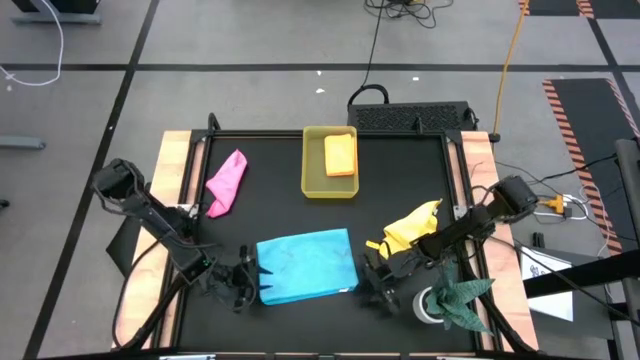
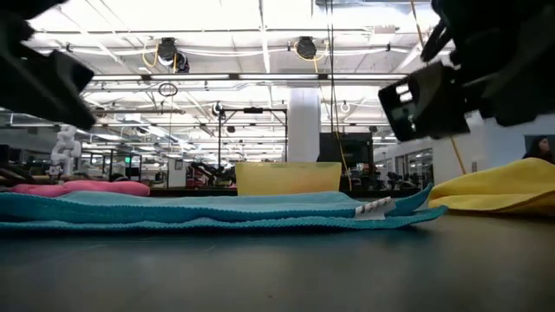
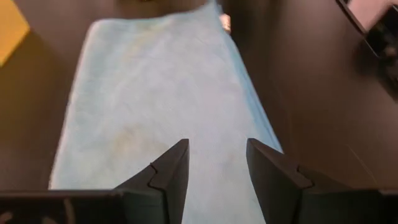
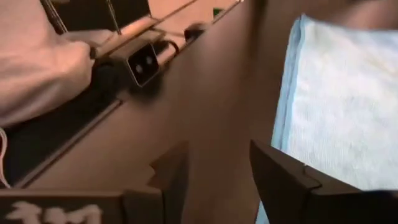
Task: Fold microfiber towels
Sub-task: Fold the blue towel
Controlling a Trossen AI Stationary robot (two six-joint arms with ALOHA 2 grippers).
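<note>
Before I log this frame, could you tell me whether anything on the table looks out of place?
Yes: a green leafy plant stands in a white pot at the table's near right corner, not among the towels. The pink towel and yellow towel lie bunched and unfolded; the blue towel lies flat.

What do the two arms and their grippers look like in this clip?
Both arms are dark and slim, jointed, with black cables running along them. The left gripper and right gripper each have two black angular fingers that taper to blunt tips. White lettering shows on the right wrist body; I can't read it.
</note>
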